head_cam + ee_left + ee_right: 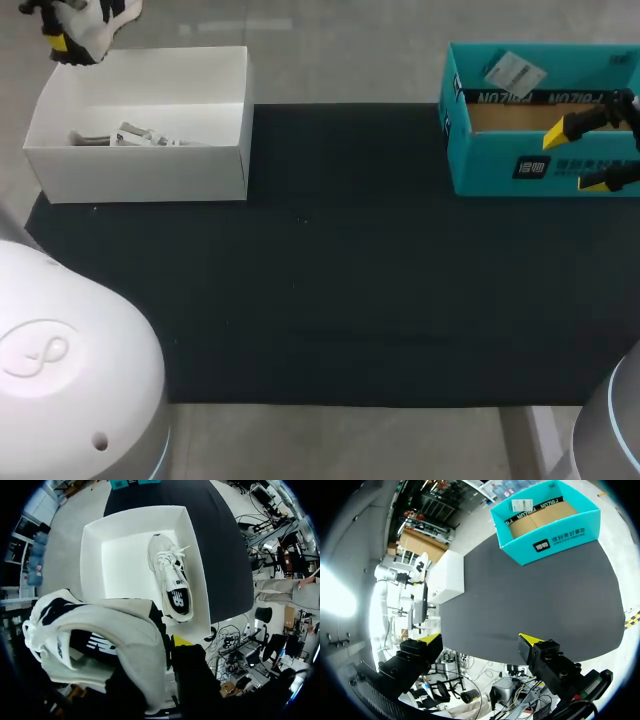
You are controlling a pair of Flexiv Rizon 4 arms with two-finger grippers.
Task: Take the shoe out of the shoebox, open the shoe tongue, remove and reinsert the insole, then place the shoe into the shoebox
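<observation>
My left gripper (60, 40) hangs past the far left corner of the white shoebox (140, 175), shut on a white and black shoe (100, 22). In the left wrist view this shoe (100, 640) fills the space right at the fingers; one yellow fingertip (182, 641) shows beside it and the other is hidden. A second white shoe (172, 582) lies inside the shoebox (92, 555) below. Over at the right edge, my right gripper (585, 155) stands open above the teal box (500, 165), holding nothing (481, 640).
The teal cardboard box (555, 537) sits at the table's far right corner, with a white label on its back rim. A black mat (340, 280) covers the table between the two boxes. My arms' white bases rise at both near corners.
</observation>
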